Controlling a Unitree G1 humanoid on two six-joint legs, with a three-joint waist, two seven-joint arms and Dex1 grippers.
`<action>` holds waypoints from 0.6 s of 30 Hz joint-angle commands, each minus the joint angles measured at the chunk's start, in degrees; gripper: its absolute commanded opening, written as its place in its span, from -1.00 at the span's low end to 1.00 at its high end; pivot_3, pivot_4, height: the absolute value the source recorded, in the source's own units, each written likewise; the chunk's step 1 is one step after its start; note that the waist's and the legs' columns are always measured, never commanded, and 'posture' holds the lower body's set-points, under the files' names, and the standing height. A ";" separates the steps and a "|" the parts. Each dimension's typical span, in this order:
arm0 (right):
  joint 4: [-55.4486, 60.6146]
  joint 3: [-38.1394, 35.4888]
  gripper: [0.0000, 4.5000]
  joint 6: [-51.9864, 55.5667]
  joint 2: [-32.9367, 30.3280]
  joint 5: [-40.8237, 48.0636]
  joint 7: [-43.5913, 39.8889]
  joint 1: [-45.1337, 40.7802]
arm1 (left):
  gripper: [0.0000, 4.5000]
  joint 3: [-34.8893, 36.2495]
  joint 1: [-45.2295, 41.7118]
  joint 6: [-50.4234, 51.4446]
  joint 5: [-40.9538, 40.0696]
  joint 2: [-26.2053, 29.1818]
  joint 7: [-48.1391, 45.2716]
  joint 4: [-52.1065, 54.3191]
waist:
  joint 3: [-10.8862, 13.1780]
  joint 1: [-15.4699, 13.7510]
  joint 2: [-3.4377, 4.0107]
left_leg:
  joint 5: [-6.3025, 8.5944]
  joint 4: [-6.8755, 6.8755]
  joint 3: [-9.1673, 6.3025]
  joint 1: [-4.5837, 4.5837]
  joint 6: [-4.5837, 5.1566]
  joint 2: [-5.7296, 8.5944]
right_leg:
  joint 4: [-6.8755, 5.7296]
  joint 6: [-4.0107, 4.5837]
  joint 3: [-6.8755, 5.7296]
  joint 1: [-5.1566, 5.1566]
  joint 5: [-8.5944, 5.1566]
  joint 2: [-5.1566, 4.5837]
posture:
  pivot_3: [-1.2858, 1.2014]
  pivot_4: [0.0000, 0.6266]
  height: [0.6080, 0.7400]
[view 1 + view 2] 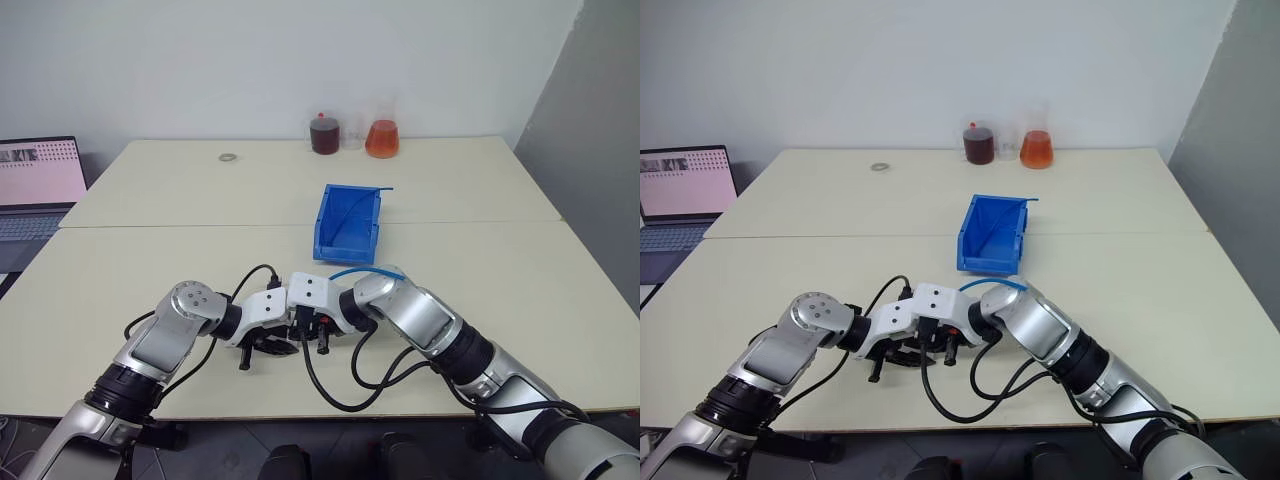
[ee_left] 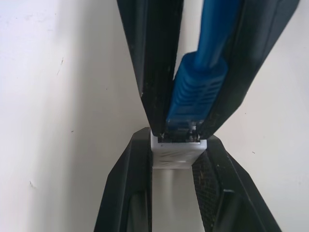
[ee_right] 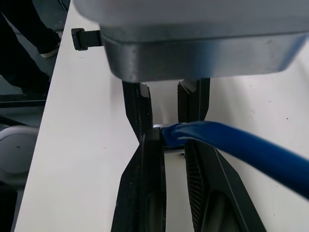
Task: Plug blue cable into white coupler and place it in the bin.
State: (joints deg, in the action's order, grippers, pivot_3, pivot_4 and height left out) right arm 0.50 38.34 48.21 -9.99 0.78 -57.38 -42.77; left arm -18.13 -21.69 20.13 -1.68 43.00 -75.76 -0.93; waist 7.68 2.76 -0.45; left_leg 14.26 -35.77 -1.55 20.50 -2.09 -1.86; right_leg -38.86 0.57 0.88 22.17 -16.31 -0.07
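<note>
Left wrist view: left gripper (image 2: 176, 159) pinches the white coupler (image 2: 177, 153), w/ right gripper (image 2: 186, 123) coming in opposite, clamped on the blue cable (image 2: 198, 92) by its plug boot. Plug tip sits right at the coupler's socket face; can't tell if it's fully seated. Step in hand looks like the mating push. Next probably needs a straight push in, then carry to the bin (image 1: 347, 225), which sits just beyond both grippers on the table (image 1: 180, 210). Cable: light-blue, ribbed boot, slack looping back over the right wrist.
</note>
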 commanded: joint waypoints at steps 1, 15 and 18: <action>-0.81 3.31 -0.58 0.94 2.36 2.71 -1.80 1.73 | -0.65 -1.44 -0.50 0.10 1.33 -1.16 2.00 -2.08 | 0.13 0.06 0.01 | 0.00 0.00 -0.01 0.02 0.00 0.00 | 0.01 0.00 -0.01 0.02 0.00 -0.01 | 0.03 -0.52 1.00; 6.27 -3.14 0.06 3.62 -4.30 7.16 -2.60 -0.39 | -0.65 -0.22 -0.67 -0.80 1.06 -0.17 2.92 -3.77 | 1.59 -1.12 -0.35 | 0.00 -0.02 -0.13 0.58 0.00 0.06 | 0.35 -0.33 -0.09 0.15 0.03 -0.12 | 0.03 -0.52 1.00; 6.52 -4.07 0.06 4.03 -5.16 7.98 -2.46 -1.08 | -0.65 -0.18 -0.79 -0.90 0.93 0.07 2.92 -4.04 | 1.65 -1.07 -0.43 | 0.00 -0.02 -0.05 0.72 0.00 0.07 | 0.40 -0.46 -0.04 0.12 0.08 -0.13 | 0.03 -0.52 1.00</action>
State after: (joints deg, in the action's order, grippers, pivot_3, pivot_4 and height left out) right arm 5.38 35.05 51.52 -14.60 7.57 -58.90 -42.73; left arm -17.78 -23.17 18.25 -3.34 42.23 -75.51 -1.06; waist 9.33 1.68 -0.87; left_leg 14.26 -35.83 -1.59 21.38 -2.09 -1.79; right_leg -38.45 0.03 0.85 22.32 -16.19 -0.20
